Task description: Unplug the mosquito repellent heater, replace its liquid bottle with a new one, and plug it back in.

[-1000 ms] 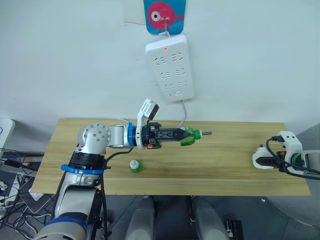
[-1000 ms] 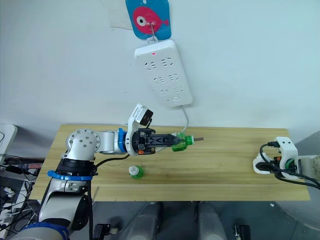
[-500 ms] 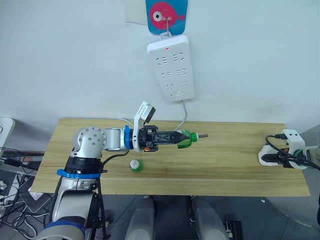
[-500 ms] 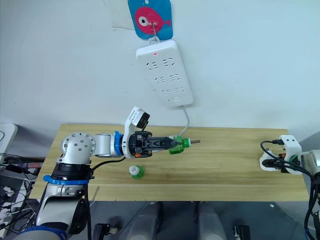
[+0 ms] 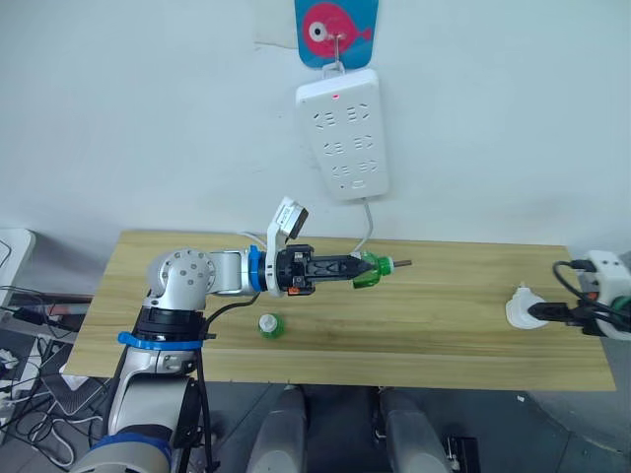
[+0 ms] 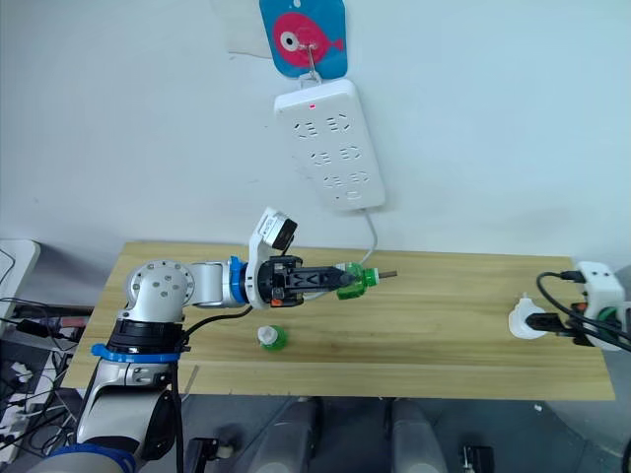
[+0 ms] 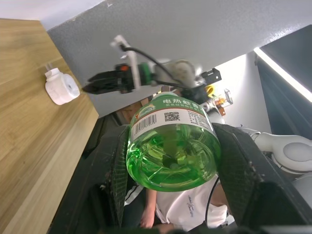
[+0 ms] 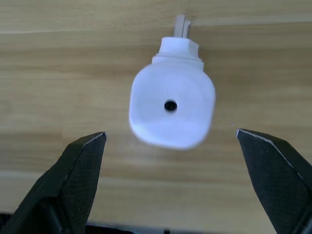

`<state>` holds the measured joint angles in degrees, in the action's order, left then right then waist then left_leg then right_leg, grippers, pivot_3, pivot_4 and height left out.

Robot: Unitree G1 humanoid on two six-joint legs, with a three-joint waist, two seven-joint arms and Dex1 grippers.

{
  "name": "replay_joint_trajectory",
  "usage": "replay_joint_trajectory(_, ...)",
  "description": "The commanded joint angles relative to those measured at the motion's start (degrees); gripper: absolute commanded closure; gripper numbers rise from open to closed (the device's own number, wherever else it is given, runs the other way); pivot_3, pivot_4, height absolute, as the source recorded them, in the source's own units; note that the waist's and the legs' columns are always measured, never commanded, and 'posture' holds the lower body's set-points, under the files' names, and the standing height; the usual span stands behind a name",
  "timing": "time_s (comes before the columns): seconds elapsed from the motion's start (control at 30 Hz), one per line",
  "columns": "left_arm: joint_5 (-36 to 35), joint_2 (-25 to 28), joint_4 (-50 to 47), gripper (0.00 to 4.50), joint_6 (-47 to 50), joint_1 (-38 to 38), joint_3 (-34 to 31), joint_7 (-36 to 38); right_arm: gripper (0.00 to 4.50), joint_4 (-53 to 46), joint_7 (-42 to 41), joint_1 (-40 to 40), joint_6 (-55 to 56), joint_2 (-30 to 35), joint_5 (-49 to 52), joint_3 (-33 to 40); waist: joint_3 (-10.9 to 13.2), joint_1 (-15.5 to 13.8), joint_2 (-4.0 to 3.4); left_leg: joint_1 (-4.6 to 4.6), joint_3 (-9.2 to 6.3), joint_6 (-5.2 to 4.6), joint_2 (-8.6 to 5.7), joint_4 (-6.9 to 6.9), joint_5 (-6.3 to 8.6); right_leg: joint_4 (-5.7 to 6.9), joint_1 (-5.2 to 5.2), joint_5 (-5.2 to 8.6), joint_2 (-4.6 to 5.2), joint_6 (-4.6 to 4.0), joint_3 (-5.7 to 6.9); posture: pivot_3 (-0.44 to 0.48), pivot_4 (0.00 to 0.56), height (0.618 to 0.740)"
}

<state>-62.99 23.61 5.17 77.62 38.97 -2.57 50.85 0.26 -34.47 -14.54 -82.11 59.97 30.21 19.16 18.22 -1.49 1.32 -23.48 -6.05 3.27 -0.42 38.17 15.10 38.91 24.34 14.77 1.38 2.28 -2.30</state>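
The heater [image 5: 521,305] lay on the desk [image 5: 444,325] near its right end; a bottle [image 5: 268,326] stood left of centre, below the wall-hung power strip [image 5: 344,132].

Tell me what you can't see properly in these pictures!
- The held green bottle's neck and wick: in the left wrist view its own base covers them.
- The right claw: the head views' edge cuts off its arm.
- The small green bottle on the table: too small to read its label.
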Motion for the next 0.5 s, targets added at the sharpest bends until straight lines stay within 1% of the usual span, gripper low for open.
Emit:
replay_joint_trajectory(0.03,-0.54,-0.18,-1.07,2.22,-0.49,-0.25,-0.73,1.35,0.04,-16.51,1.3,3.97,-8.38,0.06,1.91,11.1,0.0,0.07,0.0,0.0,0.0,0.0,0.0,-0.01,0.0,0.0,0.0,0.0,0.0,0.0,0.0,0.137,0.314,0.74)
replay_joint_trajectory(0.07,-0.61,-0.55,-0.98,2.22,-0.66,-0.35,-1.15,1.04,0.04,-20.86,2.65,2.73,-9.54,-3.18,3.74,14.8,0.0,0.25,0.0,0.02,0.01,0.0,0.01,-0.01,0.0,0.01,0.0,0.0,-0.01,0.01,-0.01,0.132,0.312,0.74)
replay_joint_trajectory(0.13,-1.16,-1.99,-0.04,2.22,-0.77,-0.1,-2.52,-0.67,0.04,-25.96,8.25,-1.22,-10.35,-12.66,13.0,22.42,-0.01,0.57,0.06,0.08,0.07,0.02,0.01,-0.02,0.0,0.02,-0.03,0.0,-0.07,0.01,-0.06,0.126,0.31,0.74)
replay_joint_trajectory(0.2,-1.84,-3.79,0.66,2.22,-0.6,0.1,-4.05,-2.58,0.04,-32.34,16.2,-4.26,-10.39,-24.54,23.04,28.31,0.0,0.64,0.07,0.21,0.07,0.06,0.07,-0.07,-0.02,0.05,-0.11,0.0,-0.12,0.0,-0.07,0.114,0.308,0.74)
replay_joint_trajectory(0.23,-2.58,-5.32,0.85,2.22,-0.17,0.12,-4.85,-3.94,0.04,-39.23,20.44,-4.15,-10.39,-36.63,28.05,31.58,-0.01,0.6,0.07,0.24,0.0,0.12,0.08,-0.13,-0.06,0.03,-0.15,0.0,-0.12,0.0,-0.01,0.113,0.304,0.74)
replay_joint_trajectory(0.27,-3.08,-6.43,0.92,2.22,0.25,0.13,-5.48,-4.96,0.04,-43.99,24.42,-3.96,-10.39,-45.22,32.25,33.93,-0.04,0.5,0.06,0.24,-0.06,0.13,0.1,-0.17,-0.07,0.06,-0.12,0.0,-0.14,0.0,0.03,0.113,0.304,0.74)
replay_joint_trajectory(0.3,-3.27,-7.39,1.01,2.22,0.52,0.17,-5.94,-5.97,0.04,-46.94,35.58,2.0,0.09,-49.83,45.95,29.41,-0.07,0.51,-0.05,0.19,-0.25,0.17,0.21,-0.25,-0.08,0.03,-0.12,0.02,-0.14,-0.03,0.07,0.115,0.301,0.74)
replay_joint_trajectory(0.33,-3.35,-7.91,1.11,2.22,0.73,0.23,-6.29,-6.63,0.04,-48.59,43.8,5.92,7.1,-52.91,55.37,26.09,-0.14,0.25,-0.25,0.1,-0.3,0.19,0.25,-0.27,-0.08,0.04,-0.01,0.03,-0.15,-0.05,0.1,0.112,0.3,0.74)
replay_joint_trajectory(0.37,-4.02,-8.64,1.68,2.22,1.28,0.73,-7.14,-7.75,0.04,-50.6,51.56,9.86,14.33,-55.65,61.85,21.42,-0.16,0.15,-0.32,-0.1,-0.37,0.2,0.41,-0.34,-0.1,0.1,0.21,0.1,-0.07,-0.11,0.1,0.112,0.3,0.74)
replay_joint_trajectory(0.4,-4.5,-9.15,2.19,2.22,1.64,1.17,-7.77,-8.62,0.04,-52.2,58.19,12.86,20.7,-57.49,66.68,17.09,-0.14,0.34,-0.29,-0.33,-0.35,0.37,0.3,-0.23,-0.2,0.12,0.38,0.18,0.14,-0.08,0.12,0.106,0.303,0.74)
replay_joint_trajectory(0.43,-4.86,-9.49,2.48,2.22,1.91,1.47,-8.28,-9.3,0.04,-53.48,62.9,14.31,25.14,-58.42,69.19,14.07,-0.12,0.67,-0.23,-0.5,-0.18,0.38,0.19,-0.21,-0.2,0.1,0.55,0.16,0.27,-0.08,0.12,0.106,0.301,0.74)
replay_joint_trajectory(0.5,-5.27,-10.03,2.64,2.22,2.47,1.82,-8.92,-10.23,0.04,-55.01,69.96,15.38,33.3,-58.91,71.79,8.18,-0.14,1.36,-0.2,-0.5,0.03,0.36,-0.13,-0.13,-0.21,0.08,0.62,0.06,0.63,0.11,-0.08,0.104,0.293,0.74)
